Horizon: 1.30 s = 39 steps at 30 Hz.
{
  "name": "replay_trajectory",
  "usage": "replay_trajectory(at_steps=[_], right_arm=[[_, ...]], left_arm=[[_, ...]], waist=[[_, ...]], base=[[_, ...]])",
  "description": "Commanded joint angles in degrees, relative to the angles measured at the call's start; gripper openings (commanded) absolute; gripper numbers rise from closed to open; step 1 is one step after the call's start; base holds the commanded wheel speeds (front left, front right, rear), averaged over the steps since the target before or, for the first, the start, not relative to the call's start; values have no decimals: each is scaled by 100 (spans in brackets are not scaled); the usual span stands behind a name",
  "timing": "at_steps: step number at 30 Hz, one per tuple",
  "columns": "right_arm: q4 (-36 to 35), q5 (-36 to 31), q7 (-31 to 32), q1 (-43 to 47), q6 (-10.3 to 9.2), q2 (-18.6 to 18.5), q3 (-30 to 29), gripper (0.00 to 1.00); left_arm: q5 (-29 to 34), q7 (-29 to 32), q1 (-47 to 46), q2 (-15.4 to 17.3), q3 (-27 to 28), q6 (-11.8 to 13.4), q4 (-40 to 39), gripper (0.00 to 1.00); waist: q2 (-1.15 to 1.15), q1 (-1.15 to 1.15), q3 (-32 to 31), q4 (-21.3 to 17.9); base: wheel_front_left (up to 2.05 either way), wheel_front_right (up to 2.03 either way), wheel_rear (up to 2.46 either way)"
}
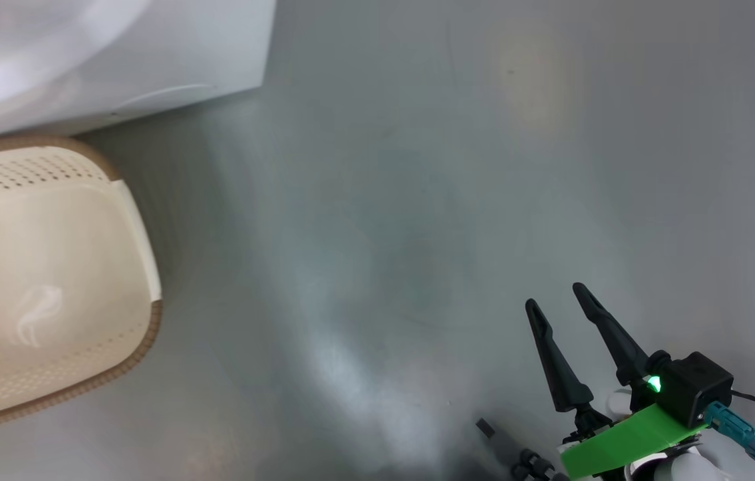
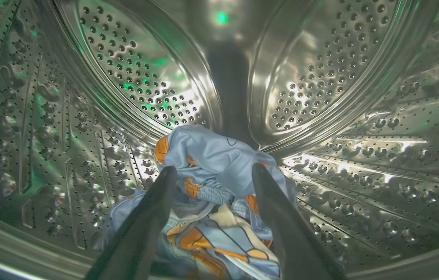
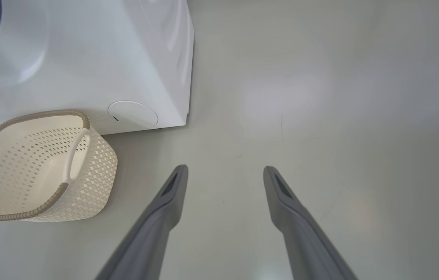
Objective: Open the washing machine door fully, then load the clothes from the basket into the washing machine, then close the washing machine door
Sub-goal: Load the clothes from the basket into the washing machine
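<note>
Floor: smooth grey floor (image 1: pixel 417 200), with the white washing machine (image 3: pixel 87 58) on it and the cream basket (image 3: pixel 95 175) just beside the machine's front corner
Basket: no garment can be seen inside it (its left part is cut off by the frame edge), so loading looks to be at or near its end
Left gripper: the left gripper (image 2: pixel 215 170) is deep inside the steel drum (image 2: pixel 340 77), its two dark fingers spread wide and clamped on nothing
Clothes: the light-blue clothes (image 2: pixel 208 147) with orange figures lie heaped on the drum's lower wall, between and beyond the fingers; whether the cloth touches them cannot be told
Right gripper: the right gripper (image 1: pixel 554 296) has its fingers apart and is empty, over the floor well apart from basket and machine
Step in hand: by my judgement, leaving the bundle in the drum and getting the left arm out
How to do it well: hold the fingers spread and draw back straight along their own line, so no fold hooks on a tip and drags toward the opening; check that nothing trails over the rim before the washing machine door is swung shut
</note>
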Motion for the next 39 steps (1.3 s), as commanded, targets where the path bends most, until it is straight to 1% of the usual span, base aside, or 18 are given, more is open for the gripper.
replay_trajectory(at_steps=[1,6,7,9,17,18,22,26,28,35,39], right_arm=[[-57,27,-68,171,9,-62,99,100],[43,25,-68,140,9,-92,51,100],[87,24,-68,133,9,-104,21,100],[131,21,-68,139,9,-118,24,100],[302,28,-68,140,9,-152,38,100],[302,28,-68,140,9,-152,38,100],[368,28,-68,151,9,-152,43,100],[449,12,-68,163,9,-152,74,100],[498,-15,-68,175,9,-156,91,100],[491,-87,-68,175,9,-160,43,100],[453,-130,-68,170,9,-174,-16,100]], left_arm=[[-18,-29,31,181,35,67,-83,100],[-144,-29,295,-39,148,234,-5,100],[-166,-29,416,-124,171,286,-32,100],[-224,-29,542,-232,223,319,-77,100],[-325,-29,1204,-674,285,256,-250,100],[-325,-29,1204,-674,285,256,-250,100],[-343,-29,1626,-877,294,192,-281,100],[-399,-29,2092,-1070,403,209,-492,100],[-359,-29,2460,-1224,339,80,-623,100],[-329,-29,3389,-1473,68,-299,-973,100],[-567,-29,4014,-1529,-5,-369,-1393,100]], waist=[[0,0,-170,160],[0,0,-467,354],[0,0,-588,438],[0,0,-704,529],[0,0,-1207,878],[0,0,-1207,878],[0,0,-1501,1033],[0,0,-1834,1184],[0,0,-2080,1313],[0,0,-2549,1548],[0,0,-2714,1673]], base=[[0,0,0],[0,0,0],[0,0,0],[0,0,0],[0,0,0],[0,0,0],[0,0,0],[0,0,0],[0,0,0],[0,0,0],[0,0,0]])
